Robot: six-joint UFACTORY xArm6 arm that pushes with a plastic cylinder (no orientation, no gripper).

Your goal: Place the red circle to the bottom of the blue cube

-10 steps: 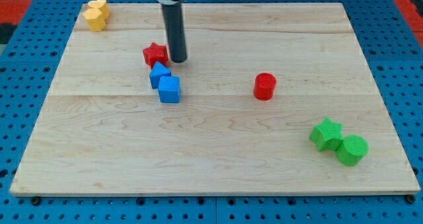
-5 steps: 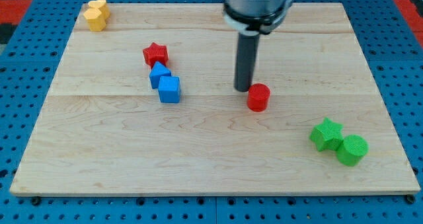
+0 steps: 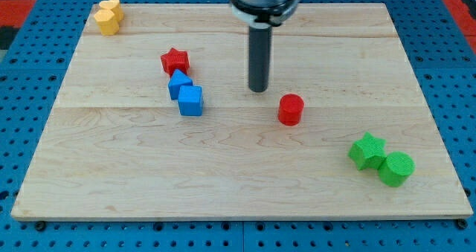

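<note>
The red circle [image 3: 291,109], a short red cylinder, stands on the wooden board right of centre. The blue cube [image 3: 190,101] sits left of centre, touching a second blue block [image 3: 179,82] at its upper left. My tip [image 3: 257,89] is on the board above and to the left of the red circle, a small gap apart from it, and well to the right of the blue cube.
A red star [image 3: 175,60] lies just above the blue blocks. Two yellow blocks [image 3: 109,16] sit at the board's top left corner. A green star [image 3: 367,150] and a green cylinder [image 3: 396,169] sit at the bottom right. The board [image 3: 238,200] lies on blue pegboard.
My tip swung from beside the red star across to the red circle, nudged it slightly down and left, then backed off up and left.
</note>
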